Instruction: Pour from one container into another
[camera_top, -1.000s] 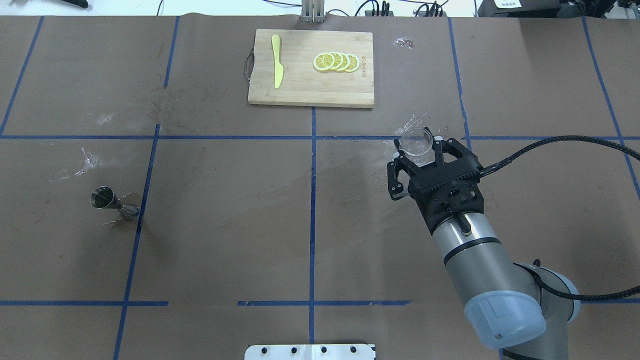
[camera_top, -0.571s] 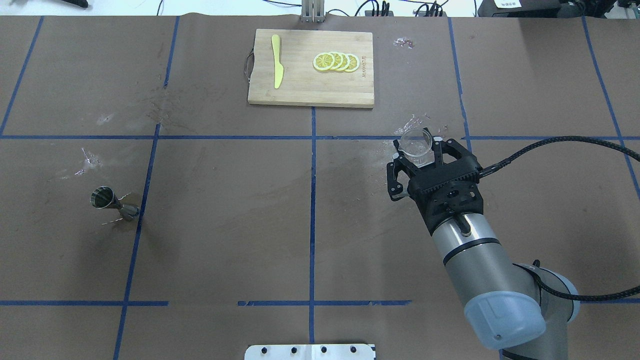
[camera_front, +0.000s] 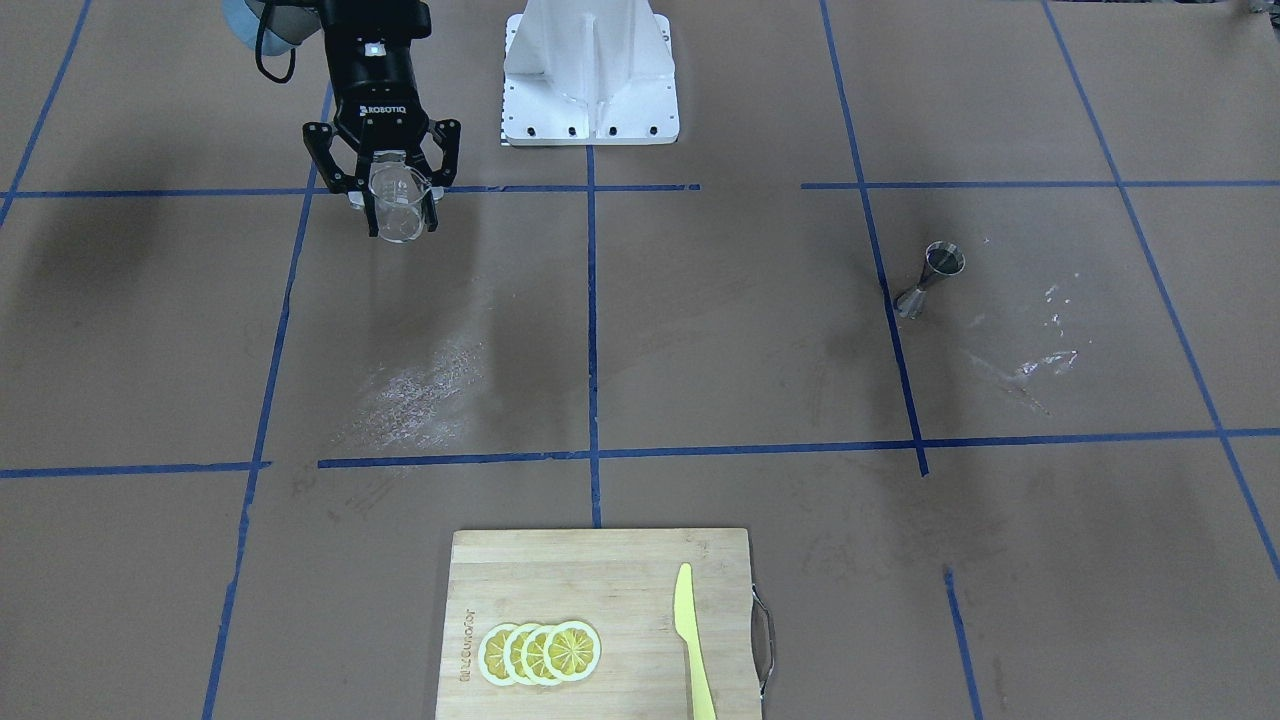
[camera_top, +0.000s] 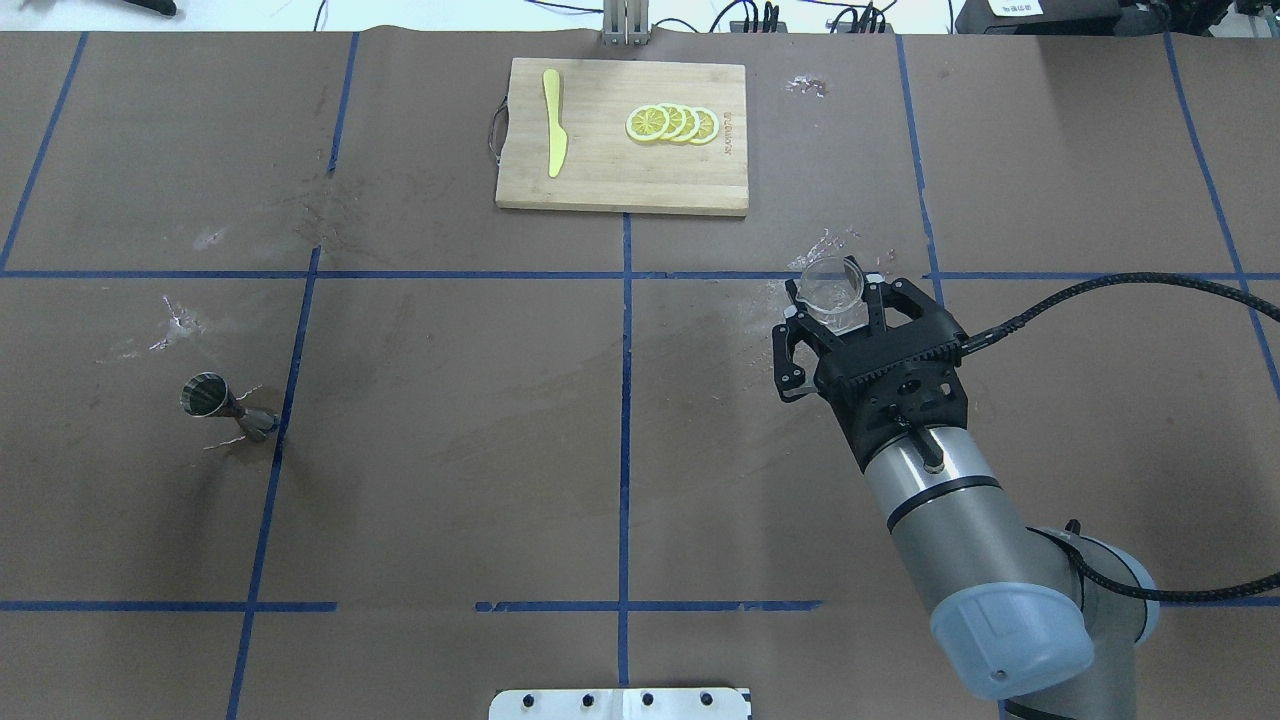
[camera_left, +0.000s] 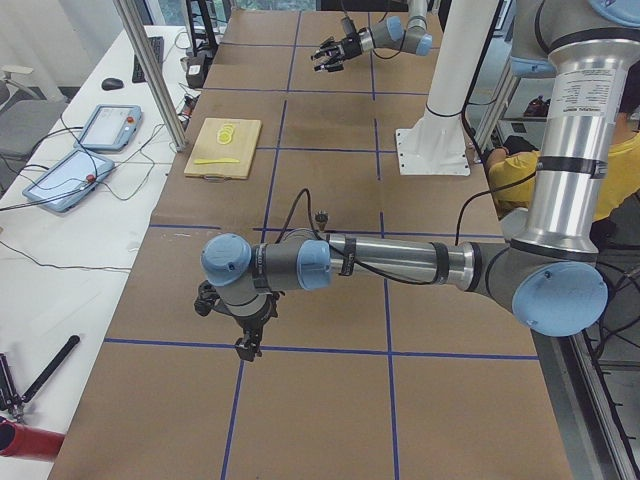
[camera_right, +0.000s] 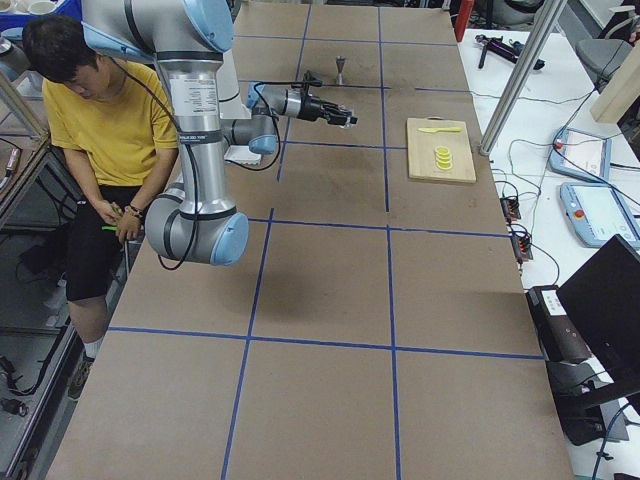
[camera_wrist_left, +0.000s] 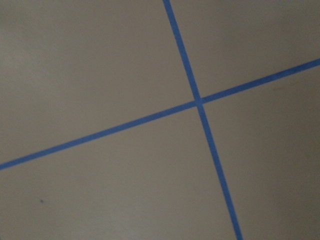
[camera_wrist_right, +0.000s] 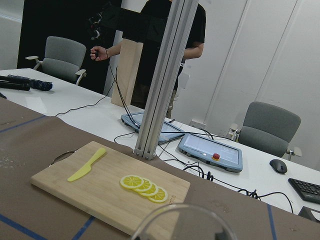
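Note:
My right gripper (camera_top: 836, 303) is shut on the clear measuring cup (camera_top: 832, 285), roughly upright, right of the table's middle. In the front-facing view the right gripper (camera_front: 399, 218) and cup (camera_front: 398, 205) are at the upper left. The cup's rim (camera_wrist_right: 182, 222) fills the bottom of the right wrist view. The metal jigger (camera_top: 224, 405) stands alone far off on the left side, also seen as the jigger (camera_front: 931, 277) at the right of the front-facing view. My left gripper (camera_left: 246, 342) shows only in the exterior left view, pointing down over the table; I cannot tell its state.
A wooden cutting board (camera_top: 600, 175) at the far middle carries lemon slices (camera_top: 672, 124) and a yellow knife (camera_top: 553, 122). Blue tape lines (camera_wrist_left: 199, 101) cross the brown table cover. A person (camera_right: 85, 110) is beside the robot base.

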